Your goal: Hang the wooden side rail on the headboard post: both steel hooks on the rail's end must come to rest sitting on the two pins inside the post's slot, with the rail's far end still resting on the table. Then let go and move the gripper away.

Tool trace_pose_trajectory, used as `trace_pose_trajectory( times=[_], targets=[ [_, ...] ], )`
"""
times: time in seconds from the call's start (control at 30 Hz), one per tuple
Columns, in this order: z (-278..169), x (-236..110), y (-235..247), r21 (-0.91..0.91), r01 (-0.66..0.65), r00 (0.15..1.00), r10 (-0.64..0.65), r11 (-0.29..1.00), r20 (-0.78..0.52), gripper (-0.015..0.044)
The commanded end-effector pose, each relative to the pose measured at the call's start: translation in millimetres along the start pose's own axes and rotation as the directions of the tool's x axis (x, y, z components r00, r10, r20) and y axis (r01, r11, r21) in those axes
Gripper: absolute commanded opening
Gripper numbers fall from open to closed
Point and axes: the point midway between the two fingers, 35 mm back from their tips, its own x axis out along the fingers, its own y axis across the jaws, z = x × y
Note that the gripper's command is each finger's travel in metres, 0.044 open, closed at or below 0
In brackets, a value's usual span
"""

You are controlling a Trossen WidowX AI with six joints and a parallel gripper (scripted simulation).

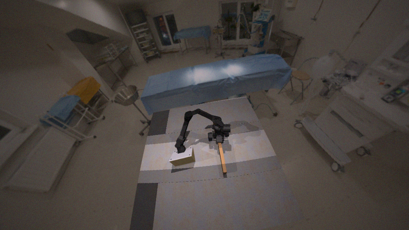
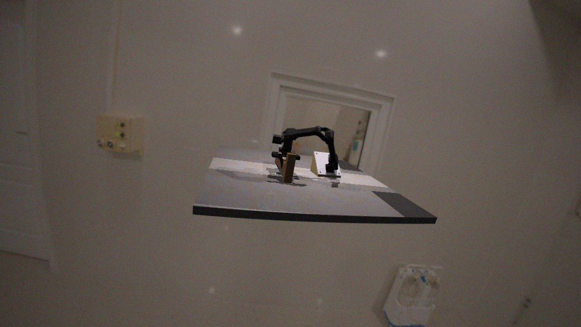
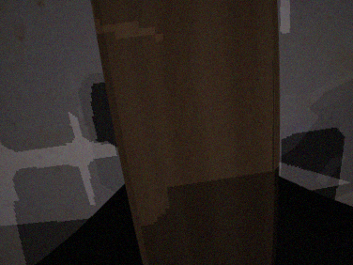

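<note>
"Give me the big things first. What carries it all?"

"Your table [image 1: 222, 197] [image 2: 300, 199]. Bands of shade cross it, and its lower end runs out of the top view."

"And the arm?"

"The black arm [image 1: 210, 115] [image 2: 302, 133] has its foot on the white face of a wedge-shaped block [image 1: 184, 161] [image 2: 315, 167], then arches over toward the wood. From above, its wrist blocks your view of the joint."

"Where's my rail?"

"In the top view your wooden side rail [image 1: 222, 158] [image 2: 278, 163] [image 3: 202, 117] runs from under the wrist toward the lower part of the table, well apart from the block. In the exterior view you get only a sliver of it, behind the post. You can't tell there whether its far end touches the table."

"The post itself?"

"The headboard post [image 2: 289, 168] stands upright in the exterior view, in front of the gripper. From above, you have the arm covering most or all of it, and its slot is out of your sight."

"What are the fingers doing?"

"Your fingers [image 1: 219, 139] [image 2: 286, 160] are closed on the rail, held partway apart by its width. In the wrist view they are black shapes cut off at the lower corners, with wood between them, so you can't make out the contact."

"Hooks and pins?"

"You can't make out either, so you can't tell from here whether the hooks are seated."
</note>
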Motion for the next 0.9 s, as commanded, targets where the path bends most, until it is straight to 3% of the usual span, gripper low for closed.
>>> trace_pose_trajectory(
  times=[0.0, 0.87],
  targets=[
    [-0.8, -1.8, 0.5, 0.006, -0.006, 1.000, 0.006, 1.000, -0.003, 0.0000],
    [-3.6, -2.3, 0.3, 0.006, -0.006, 1.000, 0.006, 1.000, -0.003, 0.0000]
  ],
)
